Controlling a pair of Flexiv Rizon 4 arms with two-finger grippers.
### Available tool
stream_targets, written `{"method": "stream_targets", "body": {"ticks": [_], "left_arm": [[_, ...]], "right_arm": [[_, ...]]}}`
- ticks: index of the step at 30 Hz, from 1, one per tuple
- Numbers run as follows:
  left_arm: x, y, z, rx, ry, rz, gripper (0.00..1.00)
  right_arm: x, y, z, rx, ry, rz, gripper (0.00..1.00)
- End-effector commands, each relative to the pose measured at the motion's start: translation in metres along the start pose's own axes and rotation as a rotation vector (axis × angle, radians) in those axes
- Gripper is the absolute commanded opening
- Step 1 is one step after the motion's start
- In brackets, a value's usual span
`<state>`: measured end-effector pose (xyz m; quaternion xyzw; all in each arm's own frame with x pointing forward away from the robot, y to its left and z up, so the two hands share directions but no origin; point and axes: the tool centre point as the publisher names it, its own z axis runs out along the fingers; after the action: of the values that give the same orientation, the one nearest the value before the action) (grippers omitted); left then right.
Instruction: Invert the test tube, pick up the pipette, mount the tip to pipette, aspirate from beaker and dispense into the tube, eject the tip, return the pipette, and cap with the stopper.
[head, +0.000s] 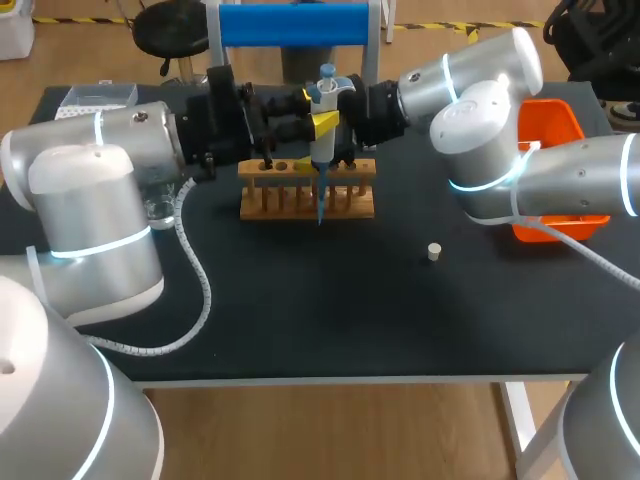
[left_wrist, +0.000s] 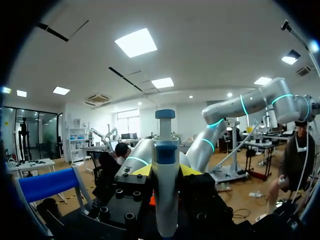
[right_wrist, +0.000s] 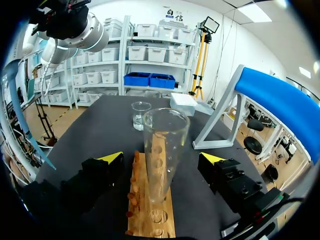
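Note:
My left gripper is shut on the white and blue pipette and holds it upright above the wooden rack. The pipette's blue tip points down at the rack's front. In the left wrist view the pipette stands straight ahead and close. My right gripper is open, one yellow tip on each side of the clear test tube. The tube stands mouth up in the rack, touching neither finger. The blue tip hangs off to one side. A small white stopper lies on the mat.
A glass beaker holding a little liquid stands beyond the rack, half hidden behind my left arm in the head view. A tip box sits at the back left, an orange bin at the right, and the blue pipette stand at the back.

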<state>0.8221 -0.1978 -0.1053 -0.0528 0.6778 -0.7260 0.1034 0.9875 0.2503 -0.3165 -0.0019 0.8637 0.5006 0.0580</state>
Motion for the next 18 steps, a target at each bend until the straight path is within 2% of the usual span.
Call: {"method": "stream_targets", "body": {"ticks": [1,9,11,18], "left_arm": [[0.000,0.000,0.000,0.001,0.001,0.001,0.00],[0.000,0.000,0.000,0.001,0.001,0.001,0.00],[0.000,0.000,0.000,0.001,0.001,0.001,0.00],[0.000,0.000,0.000,0.001,0.001,0.001,0.00]], "right_arm": [[0.004,0.000,-0.023,0.001,0.001,-0.006,1.00],[0.006,-0.011,-0.057,-0.016,-0.020,-0.014,1.00],[0.007,-0.013,-0.067,-0.051,-0.019,-0.001,1.00],[0.030,-0.012,-0.102,-0.095,-0.005,0.004,1.00]]}}
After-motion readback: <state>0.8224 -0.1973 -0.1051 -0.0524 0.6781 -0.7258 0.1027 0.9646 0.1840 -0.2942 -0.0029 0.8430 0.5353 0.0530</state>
